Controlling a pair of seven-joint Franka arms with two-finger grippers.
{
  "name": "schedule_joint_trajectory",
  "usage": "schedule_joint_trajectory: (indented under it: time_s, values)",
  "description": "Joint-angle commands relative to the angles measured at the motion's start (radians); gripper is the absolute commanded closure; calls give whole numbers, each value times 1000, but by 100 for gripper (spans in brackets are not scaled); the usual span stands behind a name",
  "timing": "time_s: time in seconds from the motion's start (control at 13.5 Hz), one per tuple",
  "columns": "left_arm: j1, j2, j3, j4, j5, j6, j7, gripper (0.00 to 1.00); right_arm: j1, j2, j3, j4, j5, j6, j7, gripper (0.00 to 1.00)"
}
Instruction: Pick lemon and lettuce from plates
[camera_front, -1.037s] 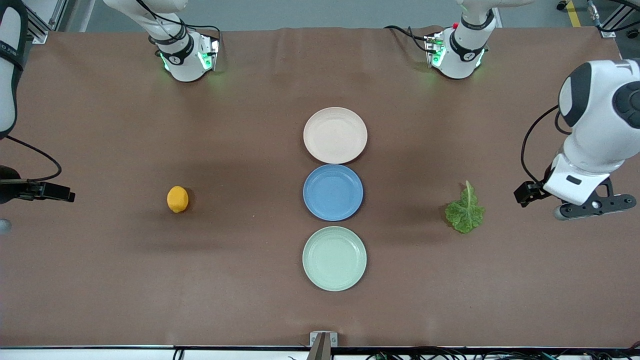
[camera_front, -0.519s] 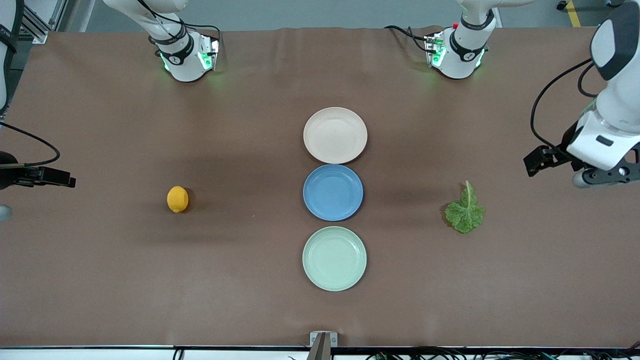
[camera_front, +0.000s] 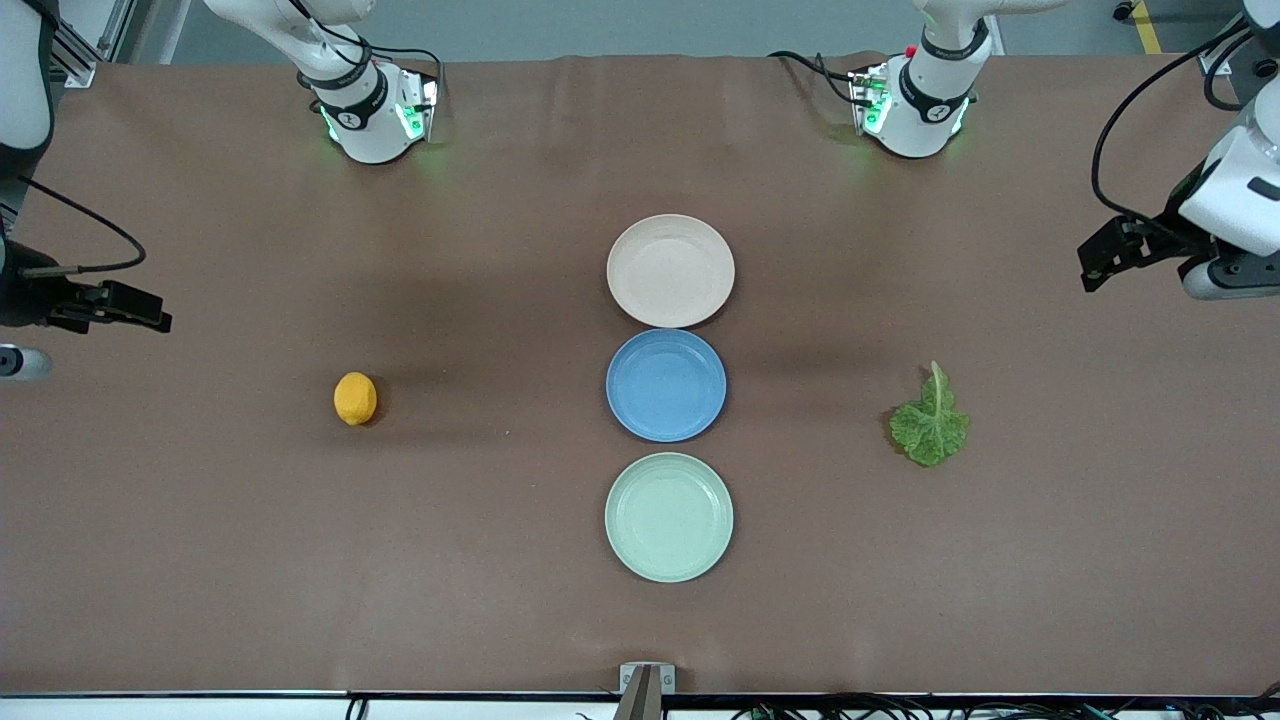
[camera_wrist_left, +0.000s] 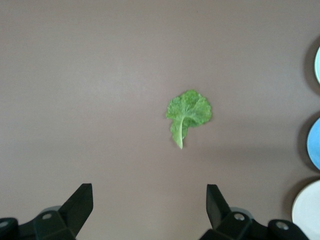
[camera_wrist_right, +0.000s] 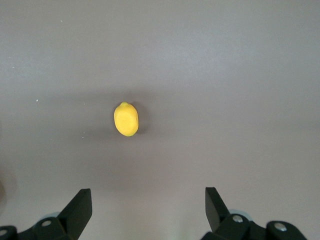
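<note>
The lemon (camera_front: 355, 399) lies on the bare brown table toward the right arm's end, on no plate; it also shows in the right wrist view (camera_wrist_right: 126, 119). The lettuce (camera_front: 930, 420) lies flat on the table toward the left arm's end, and also shows in the left wrist view (camera_wrist_left: 188, 114). The beige-pink plate (camera_front: 670, 270) and the mint green plate (camera_front: 668, 517) are both empty. My left gripper (camera_wrist_left: 149, 187) is open and empty, high over the table's edge (camera_front: 1225, 275). My right gripper (camera_wrist_right: 147, 190) is open and empty, high over the other end (camera_front: 20, 330).
An empty blue plate (camera_front: 666, 385) sits between the two other plates in a row down the table's middle. The two arm bases (camera_front: 375, 110) (camera_front: 915, 105) stand along the table's edge farthest from the front camera.
Both arms have risen and drawn back toward the bases' edge of the table. The left gripper has moved away from beside the lettuce. Lemon, lettuce and plates have not moved.
</note>
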Motion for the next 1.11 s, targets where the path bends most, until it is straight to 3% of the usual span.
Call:
schedule_joint_trajectory:
  time_s: [0.0, 0.3, 0.44, 1.04]
  values:
    - [3, -15, 27, 52, -64, -86, 31, 0, 12, -82, -14, -95, -9, 29, 0, 0]
    - [-5, -35, 61, 71, -89, -140, 76, 0, 1, -120, -13, -118, -9, 29, -2, 0]
    - [-3, -46, 52, 87, -87, -191, 65, 0, 2, -163, -13, -156, -9, 40, 0, 0]
    - [-1, -58, 24, 82, -98, -197, 65, 0, 1, -250, -13, -218, -9, 40, -3, 0]
